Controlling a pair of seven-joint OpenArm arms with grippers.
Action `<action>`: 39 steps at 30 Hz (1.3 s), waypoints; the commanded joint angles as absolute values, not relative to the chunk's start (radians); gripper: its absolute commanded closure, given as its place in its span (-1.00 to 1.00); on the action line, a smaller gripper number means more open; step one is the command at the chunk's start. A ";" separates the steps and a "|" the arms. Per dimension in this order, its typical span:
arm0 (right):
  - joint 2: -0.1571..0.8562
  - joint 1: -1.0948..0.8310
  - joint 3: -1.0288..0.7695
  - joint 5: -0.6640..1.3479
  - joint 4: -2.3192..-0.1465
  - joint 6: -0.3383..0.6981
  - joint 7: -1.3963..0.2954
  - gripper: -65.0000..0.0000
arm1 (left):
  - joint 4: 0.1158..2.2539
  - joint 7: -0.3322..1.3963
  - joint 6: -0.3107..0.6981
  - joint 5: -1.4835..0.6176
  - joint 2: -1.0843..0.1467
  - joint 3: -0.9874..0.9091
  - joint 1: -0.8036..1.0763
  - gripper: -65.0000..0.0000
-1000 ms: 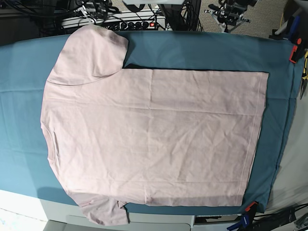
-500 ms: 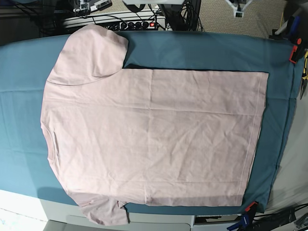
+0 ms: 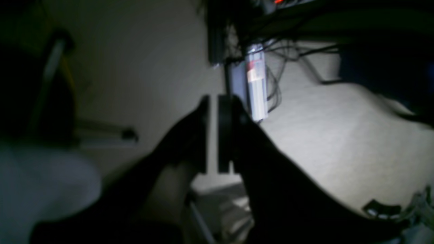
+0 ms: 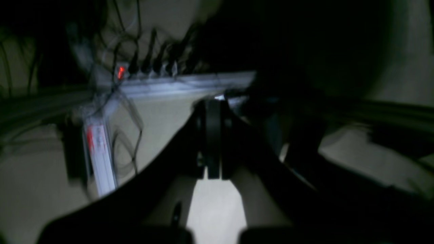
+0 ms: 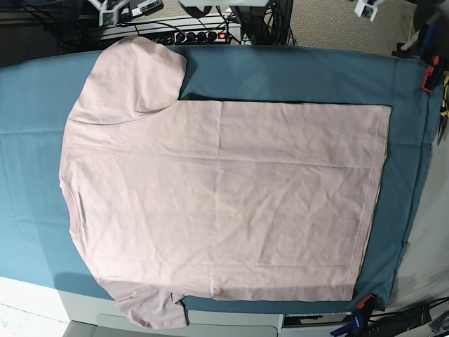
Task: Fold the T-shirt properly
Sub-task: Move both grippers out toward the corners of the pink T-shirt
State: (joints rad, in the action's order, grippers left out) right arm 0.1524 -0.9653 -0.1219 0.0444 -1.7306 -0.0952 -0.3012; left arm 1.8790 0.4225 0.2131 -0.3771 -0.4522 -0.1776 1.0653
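The pale pink T-shirt [image 5: 224, 196] lies flat, plain side up, on the teal table cloth [image 5: 295, 70]. Its collar is at the left and its hem at the right. One sleeve [image 5: 133, 77] lies toward the far edge, and the other [image 5: 151, 309] hangs over the near edge. Both arms are off the table: only a bit of the right arm [image 5: 116, 8] and of the left arm [image 5: 365, 7] show at the top edge. The left gripper [image 3: 213, 135] shows a thin slit between its fingers and holds nothing. The right gripper [image 4: 213, 135] is shut and empty. Both wrist views show floor, cables and other gear.
A power strip with a red light [image 5: 203, 34] and cables lie behind the table. An orange clamp [image 5: 429, 74] grips the cloth at the far right and another clamp [image 5: 363, 303] at the near right. Tools hang at the right edge [image 5: 443, 112].
Both arms have drawn back past the table's far edge and have almost left the base view. The T-shirt has not moved.
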 commanded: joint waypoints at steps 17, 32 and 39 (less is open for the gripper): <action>0.078 -0.807 -0.500 0.359 -2.304 -0.131 -0.477 1.00 | 2.308 0.467 0.446 -0.539 -0.522 -0.403 1.143 0.91; 0.012 -0.467 -0.818 0.738 -1.969 0.041 -0.712 1.00 | 2.308 0.502 0.446 -0.535 -0.529 -0.403 1.061 0.91; 0.145 -0.491 -0.882 1.312 -1.963 0.567 -1.188 1.00 | 2.308 0.509 0.446 -0.471 -0.530 -0.403 1.061 0.91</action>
State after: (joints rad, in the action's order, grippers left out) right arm 0.1364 -0.4889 -0.8772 1.2991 -1.9457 0.5644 -1.2282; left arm 2.2944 0.5240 0.4423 -0.4637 -0.5236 -0.3988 1.0489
